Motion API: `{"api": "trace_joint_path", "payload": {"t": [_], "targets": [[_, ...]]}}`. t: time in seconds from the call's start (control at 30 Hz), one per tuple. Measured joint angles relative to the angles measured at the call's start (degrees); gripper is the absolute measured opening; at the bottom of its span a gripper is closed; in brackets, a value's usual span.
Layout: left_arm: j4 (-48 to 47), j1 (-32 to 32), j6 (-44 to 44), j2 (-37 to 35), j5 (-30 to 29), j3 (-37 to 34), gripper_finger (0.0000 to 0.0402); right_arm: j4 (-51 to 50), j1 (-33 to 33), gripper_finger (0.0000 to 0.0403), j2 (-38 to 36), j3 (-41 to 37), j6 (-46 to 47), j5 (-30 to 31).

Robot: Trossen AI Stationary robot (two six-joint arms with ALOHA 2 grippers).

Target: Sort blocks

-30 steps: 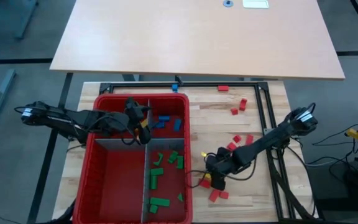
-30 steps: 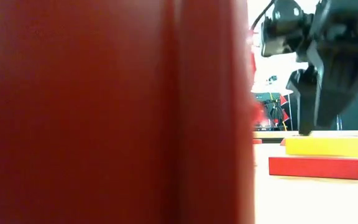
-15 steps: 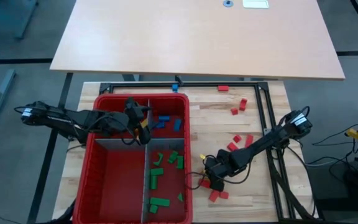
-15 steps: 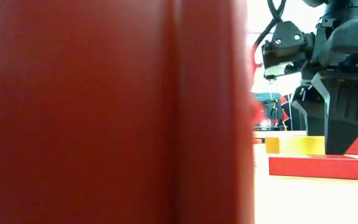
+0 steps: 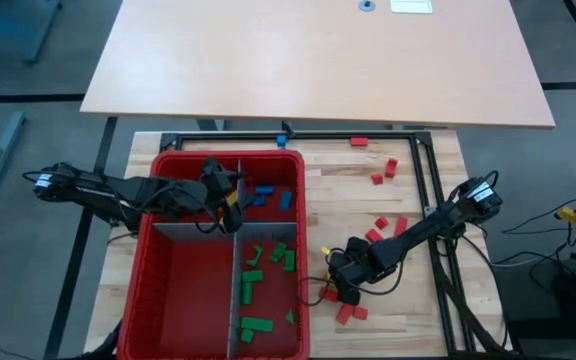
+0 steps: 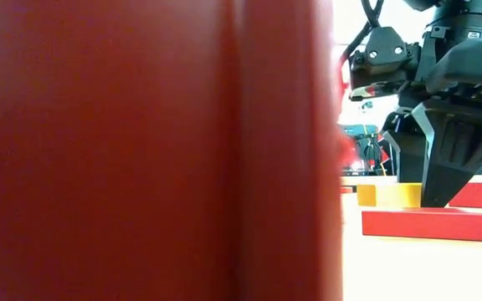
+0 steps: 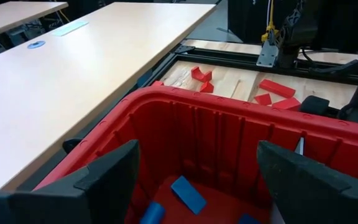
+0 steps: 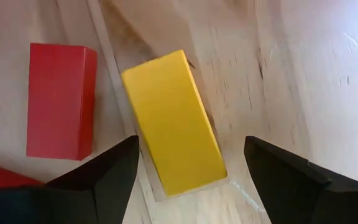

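Right hand is down low over the wooden surface beside the red bin, fingers spread wide and straddling the yellow block, which lies flat between them. Its long axis runs roughly along the fingers' reach, so closing should pinch its narrow width. Left hand waits, spread wide, over the bin's blue compartment.

Low view: the red bin wall, close and blurred, blocks the left two-thirds of the table; the right gripper covers part of the yellow block, and the frame's right edge crops the arm.
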Motion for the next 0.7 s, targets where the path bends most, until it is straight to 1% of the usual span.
{"api": "trace_joint_path", "payload": {"t": [0.13,0.23,0.5,0.7], "targets": [[0.0,0.0,0.0,0.0,0.1,0.0,0.0310,0.1,-0.1,0.0281,0.0,0.0,-1.0,-0.1],[0.0,0.0,0.0,0.0,0.1,0.0,0.0310,0.2,-0.1,0.0278,0.0,0.0,-1.4,-0.2],[0.2,0.0,-0.2,0.0,0.2,0.0,0.0310,5.8,-0.1,0.0249,0.0,0.0,-3.9,-0.1],[0.0,-0.1,-0.5,0.0,0.3,0.0,0.0310,6.2,-0.1,0.0228,0.0,-0.3,-3.9,-0.2]]}}
